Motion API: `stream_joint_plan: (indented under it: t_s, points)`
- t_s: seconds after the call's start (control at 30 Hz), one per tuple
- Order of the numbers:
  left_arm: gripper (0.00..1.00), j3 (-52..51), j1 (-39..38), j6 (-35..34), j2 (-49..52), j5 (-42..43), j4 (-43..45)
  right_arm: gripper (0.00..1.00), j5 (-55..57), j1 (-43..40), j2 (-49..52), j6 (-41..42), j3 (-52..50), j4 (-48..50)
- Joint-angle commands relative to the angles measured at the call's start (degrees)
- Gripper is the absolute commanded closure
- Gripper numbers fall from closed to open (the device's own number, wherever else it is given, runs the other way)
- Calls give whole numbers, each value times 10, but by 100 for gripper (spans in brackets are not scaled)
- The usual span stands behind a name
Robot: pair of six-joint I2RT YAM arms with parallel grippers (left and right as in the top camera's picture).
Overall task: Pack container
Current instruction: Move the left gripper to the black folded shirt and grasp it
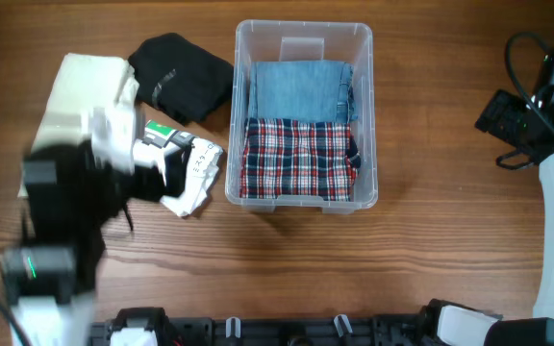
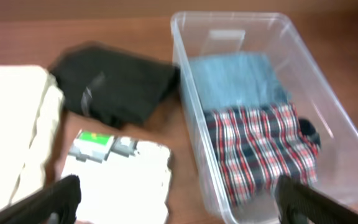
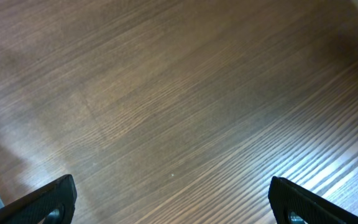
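**A:** Where is the container [image 1: 303, 46]?

**B:** In the middle of the table [image 1: 354, 269], upright, with no lid. Inside, the denim [image 1: 301, 91] lies at the far end and the plaid [image 1: 298, 159] at the end nearer the robot. The two are touching.

**A:** And the grippers?

**B:** Both have their fingers wide apart and hold nothing. The left gripper [image 2: 179, 205] hangs over the white pack [image 2: 120, 180], just left of the container. The right gripper [image 3: 173, 202] sees only bare wood, well apart on the right.

**A:** Which step is it, do you think?

**B:** I judge that the left arm goes for the black piece. It should come straight down and close across the thick middle. A loose corner would let the piece sag. The white pack and the cream piece [image 1: 85, 91] are near, so the fingers must stay off them.

**A:** And after that?

**B:** Lift above the rim before crossing it. Then lay the piece flat on the plaid, because the floor of the container is covered.
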Motion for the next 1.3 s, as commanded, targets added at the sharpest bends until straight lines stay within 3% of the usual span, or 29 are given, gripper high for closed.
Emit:
stream_joint_plan:
  t_s: [0.0,0.1,0.2,0.37,0.57,0.73,1.03,1.27]
  points:
    - [0,294,3,31,271,-11,-174,0,10,0,-5,-1,10,2]
    - [0,382,3,27,365,-11,-206,0,10,0,-5,-1,10,1]
    - [0,394,3,33,398,-12,-185,0,10,0,-5,0,10,2]
    - [0,394,3,165,422,-12,-176,0,10,0,-5,0,10,2]
    - [0,391,-6,167,480,-19,-183,0,10,0,-5,0,10,2]
    - [1,391,-39,199,540,-83,-183,0,10,0,-5,0,10,2]
    - [2,390,-86,255,572,-134,-132,0,10,0,-5,0,10,2]
    - [3,390,-89,255,612,-157,-124,1,10,0,-5,0,10,2]
